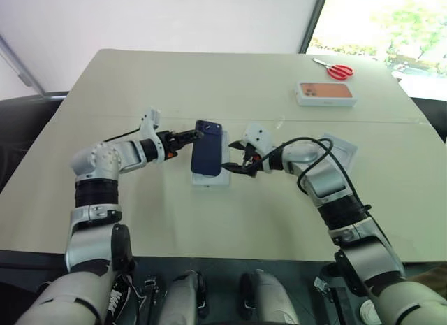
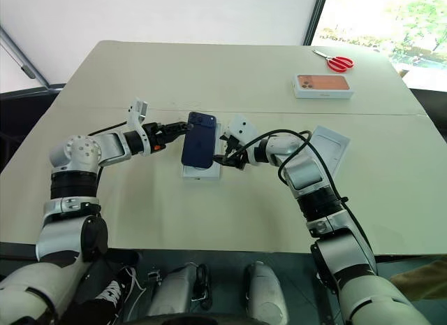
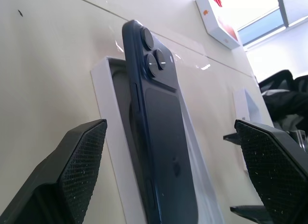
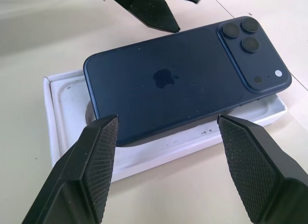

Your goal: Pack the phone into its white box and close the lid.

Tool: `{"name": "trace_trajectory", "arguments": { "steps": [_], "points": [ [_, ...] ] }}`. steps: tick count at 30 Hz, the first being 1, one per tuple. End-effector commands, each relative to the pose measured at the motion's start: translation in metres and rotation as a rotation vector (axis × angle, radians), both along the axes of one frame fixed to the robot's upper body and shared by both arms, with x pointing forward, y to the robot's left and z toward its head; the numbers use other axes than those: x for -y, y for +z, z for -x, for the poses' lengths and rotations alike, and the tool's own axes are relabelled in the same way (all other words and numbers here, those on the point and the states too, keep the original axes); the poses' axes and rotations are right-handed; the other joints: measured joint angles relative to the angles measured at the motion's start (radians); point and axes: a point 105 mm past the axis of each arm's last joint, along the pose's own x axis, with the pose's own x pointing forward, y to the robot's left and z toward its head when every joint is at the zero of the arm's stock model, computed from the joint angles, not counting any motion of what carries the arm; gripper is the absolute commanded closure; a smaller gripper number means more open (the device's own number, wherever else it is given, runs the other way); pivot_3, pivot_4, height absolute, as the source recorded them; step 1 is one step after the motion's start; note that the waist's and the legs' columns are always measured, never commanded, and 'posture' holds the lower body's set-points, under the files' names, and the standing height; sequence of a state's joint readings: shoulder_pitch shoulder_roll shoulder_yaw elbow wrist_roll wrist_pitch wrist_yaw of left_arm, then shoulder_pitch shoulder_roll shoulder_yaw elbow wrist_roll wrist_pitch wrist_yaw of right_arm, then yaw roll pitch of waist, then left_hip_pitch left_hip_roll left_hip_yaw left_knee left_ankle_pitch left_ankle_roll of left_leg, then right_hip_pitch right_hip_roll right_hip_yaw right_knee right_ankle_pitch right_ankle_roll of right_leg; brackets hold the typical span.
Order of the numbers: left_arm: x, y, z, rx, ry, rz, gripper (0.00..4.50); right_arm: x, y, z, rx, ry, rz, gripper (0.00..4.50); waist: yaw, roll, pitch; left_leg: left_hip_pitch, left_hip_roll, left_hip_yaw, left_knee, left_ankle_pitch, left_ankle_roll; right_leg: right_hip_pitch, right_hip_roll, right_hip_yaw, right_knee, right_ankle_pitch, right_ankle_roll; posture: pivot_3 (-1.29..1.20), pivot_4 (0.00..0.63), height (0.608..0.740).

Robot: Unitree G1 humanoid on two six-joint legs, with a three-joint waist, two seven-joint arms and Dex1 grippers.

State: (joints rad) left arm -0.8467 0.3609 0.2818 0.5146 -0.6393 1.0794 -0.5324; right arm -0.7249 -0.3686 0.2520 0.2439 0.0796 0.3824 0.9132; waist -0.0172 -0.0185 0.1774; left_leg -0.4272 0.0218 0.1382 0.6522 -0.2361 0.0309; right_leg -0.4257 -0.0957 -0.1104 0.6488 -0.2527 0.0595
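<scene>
There is one dark blue phone point(image 1: 207, 148), one white box point(image 4: 159, 151) under it, one lid point(image 2: 327, 149), one other box with an orange phone picture point(image 1: 325, 94) and one pair of red scissors point(image 1: 335, 69). They all sit on a big pale table point(image 1: 209, 80) next to a bright window point(image 1: 384, 21).

The phone leans in the white box, with its bottom end down and the camera end far from the robot. The left gripper point(image 1: 190, 137) is wide open beside the phone's top end, holding nothing. The right gripper point(image 1: 237, 159) is open too, by the phone's other side, also holding nothing. The lid lies just past the right arm.
</scene>
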Motion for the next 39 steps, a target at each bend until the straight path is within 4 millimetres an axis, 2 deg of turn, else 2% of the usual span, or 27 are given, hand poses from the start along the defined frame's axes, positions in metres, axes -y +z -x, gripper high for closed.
{"name": "trace_trajectory", "arguments": {
  "steps": [1, 7, 12, 18, 23, 26, 28, 34, 39],
  "points": [
    [0.008, 0.01, -0.005, 0.05, -0.02, 0.033, 0.06, -0.004, 0.015, 0.0, 0.062, 0.013, -0.011, 1.05, 0.001, 0.0, 0.0, 0.0, 0.0, 0.0, 0.0, 0.0, 0.0, 0.0, 0.0, 0.0, 0.0, 0.0, 0.0, 0.0, 0.15, 0.738],
    [0.017, 0.015, -0.001, 0.053, -0.061, 0.099, 0.06, -0.003, 0.014, 0.0, 0.062, 0.001, -0.016, 1.05, 0.0, 0.0, 0.0, 0.0, 0.0, 0.0, 0.0, 0.0, 0.0, 0.0, 0.0, 0.0, 0.0, 0.0, 0.0, 0.0, 0.15, 0.738],
    [0.014, 0.013, 0.004, 0.054, -0.076, 0.097, 0.06, -0.004, 0.012, 0.0, 0.062, 0.0, -0.014, 1.05, 0.001, 0.0, 0.0, 0.0, 0.0, 0.0, 0.0, 0.0, 0.0, 0.0, 0.0, 0.0, 0.0, 0.0, 0.0, 0.0, 0.15, 0.738],
    [0.011, 0.022, 0.007, 0.078, -0.087, 0.16, 0.06, -0.004, 0.01, 0.001, 0.061, -0.002, -0.012, 1.05, 0.0, 0.0, 0.0, 0.0, 0.0, 0.0, 0.0, 0.0, 0.0, 0.0, 0.0, 0.0, 0.0, 0.0, 0.0, 0.0, 0.15, 0.738],
    [0.014, 0.017, 0.005, 0.044, -0.086, 0.175, 0.06, -0.005, 0.011, 0.0, 0.067, -0.004, -0.015, 1.05, 0.0, 0.0, 0.0, 0.0, 0.0, 0.0, 0.0, 0.0, 0.0, 0.0, 0.0, 0.0, 0.0, 0.0, 0.0, 0.0, 0.15, 0.738],
    [0.017, 0.002, 0.006, 0.021, -0.094, 0.094, 0.06, -0.004, 0.013, 0.0, 0.072, -0.008, -0.015, 1.05, 0.0, 0.0, 0.0, 0.0, 0.0, 0.0, 0.0, 0.0, 0.0, 0.0, 0.0, 0.0, 0.0, 0.0, 0.0, 0.0, 0.15, 0.738],
    [0.02, 0.001, 0.009, 0.015, -0.115, 0.102, 0.06, -0.003, 0.013, 0.0, 0.072, -0.012, -0.016, 1.05, 0.0, 0.0, 0.0, 0.0, 0.0, 0.0, 0.0, 0.0, 0.0, 0.0, 0.0, 0.0, 0.0, 0.0, 0.0, 0.0, 0.15, 0.738],
    [0.02, 0.004, 0.002, 0.01, -0.087, 0.132, 0.06, -0.002, 0.009, 0.0, 0.069, -0.015, -0.009, 1.05, 0.002, 0.0, 0.0, 0.0, 0.0, 0.0, 0.001, 0.0, 0.0, 0.0, 0.0, 0.0, 0.0, 0.0, 0.0, 0.0, 0.15, 0.738],
    [0.023, 0.0, 0.004, -0.006, -0.093, 0.13, 2.29, 0.0, 0.008, 0.0, 0.065, -0.015, -0.007, 1.05, 0.002, 0.0, 0.0, 0.0, 0.0, 0.0, 0.001, 0.0, 0.0, 0.0, 0.0, 0.0, 0.0, 0.0, 0.0, 0.0, 0.15, 0.738]
  ]
}}
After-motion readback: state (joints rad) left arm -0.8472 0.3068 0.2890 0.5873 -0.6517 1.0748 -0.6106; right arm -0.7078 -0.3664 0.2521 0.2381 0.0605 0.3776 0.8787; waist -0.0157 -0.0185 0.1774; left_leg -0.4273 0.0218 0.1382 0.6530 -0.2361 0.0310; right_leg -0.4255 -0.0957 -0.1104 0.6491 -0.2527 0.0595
